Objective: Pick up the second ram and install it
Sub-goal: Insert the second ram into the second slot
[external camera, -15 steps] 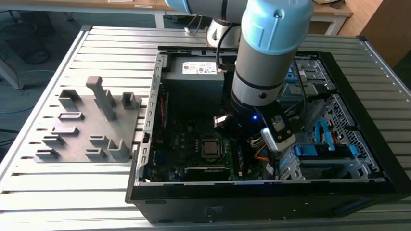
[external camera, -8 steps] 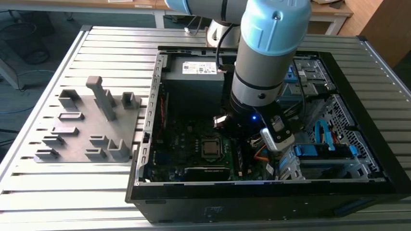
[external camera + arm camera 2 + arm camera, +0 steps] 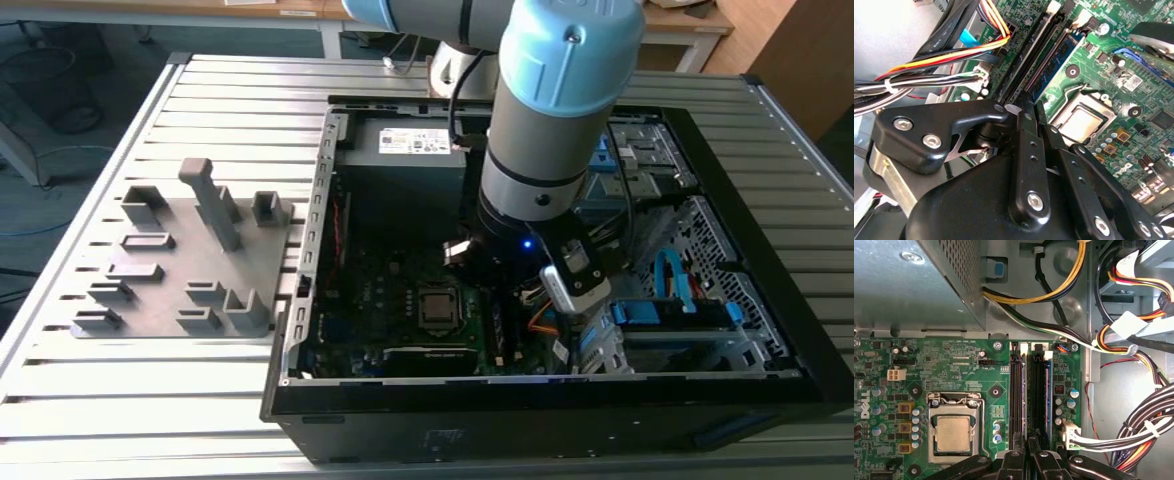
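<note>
Inside the open computer case (image 3: pixel 534 395), my gripper (image 3: pixel 1029 444) hangs over the row of memory slots beside the processor socket (image 3: pixel 956 432). In both wrist views its two black fingers are pressed close together on a thin dark strip, the second ram (image 3: pixel 1027 390), which stands on edge in line with one of the middle slots (image 3: pixel 1026 75). Whether the ram is seated in the slot I cannot tell. A look-alike strip with a blue board (image 3: pixel 1048 390) stands in the outer slot next to it (image 3: pixel 1056 52).
The grey fixture (image 3: pixel 187 260) with upright ribs sits on the slatted table at the exterior view's left. Bundled cables (image 3: pixel 1134 430) run close beside the slots. The metal power supply box (image 3: pixel 904 285) borders the motherboard. A drive cage (image 3: pixel 681 300) fills the case's other side.
</note>
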Controlling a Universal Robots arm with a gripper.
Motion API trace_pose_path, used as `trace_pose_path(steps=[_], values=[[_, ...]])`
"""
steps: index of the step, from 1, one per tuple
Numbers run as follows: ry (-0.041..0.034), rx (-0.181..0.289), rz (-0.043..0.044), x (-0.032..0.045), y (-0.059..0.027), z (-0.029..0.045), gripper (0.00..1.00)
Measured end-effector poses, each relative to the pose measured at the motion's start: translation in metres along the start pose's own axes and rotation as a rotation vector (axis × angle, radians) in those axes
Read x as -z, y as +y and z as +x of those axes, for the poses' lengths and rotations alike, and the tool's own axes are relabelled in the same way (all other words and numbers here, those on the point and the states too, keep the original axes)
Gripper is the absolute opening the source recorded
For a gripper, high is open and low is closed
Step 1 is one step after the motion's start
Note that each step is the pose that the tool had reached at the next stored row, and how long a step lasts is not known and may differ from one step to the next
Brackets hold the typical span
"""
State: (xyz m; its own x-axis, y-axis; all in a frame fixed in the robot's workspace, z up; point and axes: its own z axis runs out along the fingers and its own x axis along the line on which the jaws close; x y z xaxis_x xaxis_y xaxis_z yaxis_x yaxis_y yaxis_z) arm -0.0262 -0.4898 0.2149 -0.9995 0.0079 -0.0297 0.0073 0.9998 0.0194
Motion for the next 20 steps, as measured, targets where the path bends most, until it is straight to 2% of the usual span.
trace_pose_path(steps=[15,20], values=[[-0.0001,0.0,0.0032,-0.0005,0.0006,0.0003,0.14],[-0.0003,-0.016,0.0043,-0.0005,0.0007,0.0005,0.14]])
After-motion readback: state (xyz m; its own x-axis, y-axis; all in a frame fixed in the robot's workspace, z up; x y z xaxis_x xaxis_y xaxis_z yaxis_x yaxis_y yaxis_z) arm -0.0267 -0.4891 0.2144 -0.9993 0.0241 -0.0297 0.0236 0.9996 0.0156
